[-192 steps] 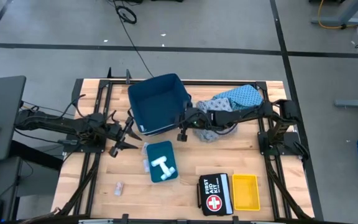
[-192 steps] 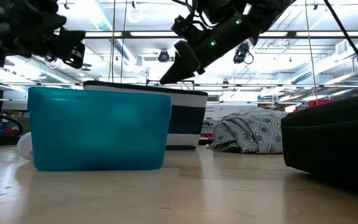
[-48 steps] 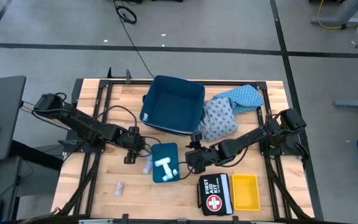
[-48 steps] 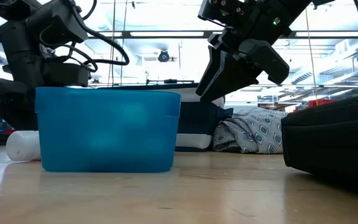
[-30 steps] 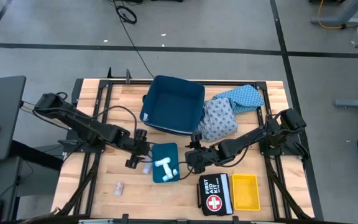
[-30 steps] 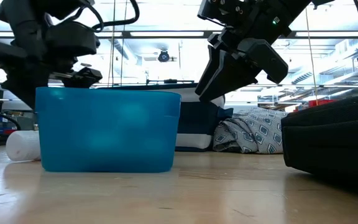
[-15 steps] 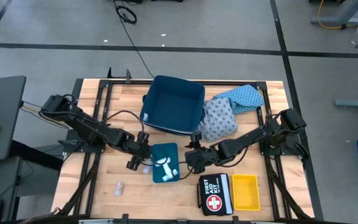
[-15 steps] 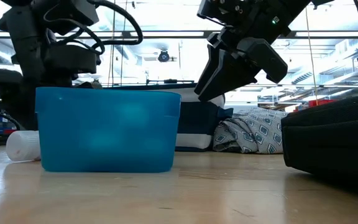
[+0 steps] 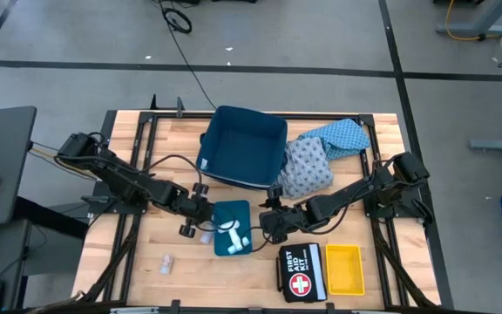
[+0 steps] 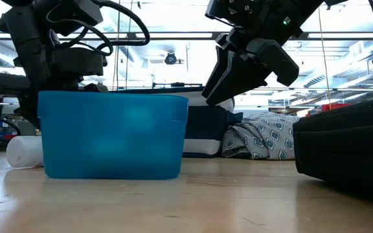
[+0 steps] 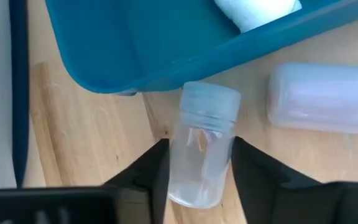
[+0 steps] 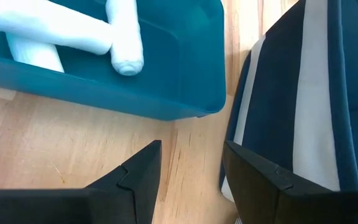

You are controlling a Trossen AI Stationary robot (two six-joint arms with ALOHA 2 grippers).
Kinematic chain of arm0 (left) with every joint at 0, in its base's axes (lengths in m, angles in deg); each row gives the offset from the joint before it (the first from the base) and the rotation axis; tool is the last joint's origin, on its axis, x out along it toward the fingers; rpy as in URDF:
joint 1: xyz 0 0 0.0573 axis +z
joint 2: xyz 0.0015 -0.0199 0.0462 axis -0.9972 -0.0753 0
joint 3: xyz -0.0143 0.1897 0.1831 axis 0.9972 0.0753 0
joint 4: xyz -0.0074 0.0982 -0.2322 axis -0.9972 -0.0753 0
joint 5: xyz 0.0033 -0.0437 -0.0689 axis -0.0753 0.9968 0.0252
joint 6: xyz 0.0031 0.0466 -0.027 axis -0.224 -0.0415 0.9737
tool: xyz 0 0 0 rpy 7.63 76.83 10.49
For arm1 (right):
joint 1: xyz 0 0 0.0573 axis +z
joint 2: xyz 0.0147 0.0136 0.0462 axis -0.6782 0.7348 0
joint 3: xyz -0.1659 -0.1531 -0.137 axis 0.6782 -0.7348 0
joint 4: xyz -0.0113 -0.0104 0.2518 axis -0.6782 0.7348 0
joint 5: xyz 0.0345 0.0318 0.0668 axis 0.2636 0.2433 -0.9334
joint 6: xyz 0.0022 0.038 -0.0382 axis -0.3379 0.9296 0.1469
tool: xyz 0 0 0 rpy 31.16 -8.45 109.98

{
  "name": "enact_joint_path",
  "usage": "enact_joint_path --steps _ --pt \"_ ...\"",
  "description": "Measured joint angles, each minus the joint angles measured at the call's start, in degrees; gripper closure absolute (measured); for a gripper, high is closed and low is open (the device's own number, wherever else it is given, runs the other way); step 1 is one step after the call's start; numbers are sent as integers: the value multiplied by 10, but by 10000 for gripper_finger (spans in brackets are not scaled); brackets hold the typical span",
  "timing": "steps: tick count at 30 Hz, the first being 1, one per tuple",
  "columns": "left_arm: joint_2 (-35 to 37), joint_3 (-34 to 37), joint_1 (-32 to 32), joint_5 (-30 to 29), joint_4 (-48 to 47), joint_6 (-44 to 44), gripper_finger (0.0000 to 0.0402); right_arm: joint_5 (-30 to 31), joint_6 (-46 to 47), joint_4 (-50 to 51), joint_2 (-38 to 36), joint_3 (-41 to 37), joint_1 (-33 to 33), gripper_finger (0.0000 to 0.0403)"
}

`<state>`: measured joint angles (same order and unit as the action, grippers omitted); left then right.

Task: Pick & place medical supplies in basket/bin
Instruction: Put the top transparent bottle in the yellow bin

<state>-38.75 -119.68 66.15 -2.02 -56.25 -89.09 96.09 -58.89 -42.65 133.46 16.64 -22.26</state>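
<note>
The left gripper [image 11: 196, 163] is low at the table, beside the small teal bin [image 9: 230, 228]. Its 2 fingers [image 11: 153, 171] stand on both sides of a small clear vial [image 11: 202, 154] that lies on the wood just beside the bin's wall, but I cannot tell if they press it already. Another vial lies near, and 3 white rolls [image 12: 73, 31] are already inside the bin. The right gripper [image 12: 190, 163] hangs with its fingers apart, holding nothing, between this bin and the big dark blue basket [image 9: 242, 146]. I think the step is grasping the vial; next, squeeze, lift and carry it over the bin's rim.
</note>
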Motion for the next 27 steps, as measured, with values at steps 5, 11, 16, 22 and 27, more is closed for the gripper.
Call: enact_joint_path --steps 5,11,16,22,27 --pt "1 -1 0 -2 -18 27 299 0 0 0 0 0 0 222" --pt "7 -2 0 2 -62 68 305 0 0 0 0 0 0 222" --pt "33 1 0 11 -108 96 306 -2 0 0 0 0 0 222" --pt "83 2 -9 -7 -119 109 307 -5 4 -5 0 0 0 222" --pt "126 2 -27 -37 -100 117 308 -25 4 -22 0 0 0 222"
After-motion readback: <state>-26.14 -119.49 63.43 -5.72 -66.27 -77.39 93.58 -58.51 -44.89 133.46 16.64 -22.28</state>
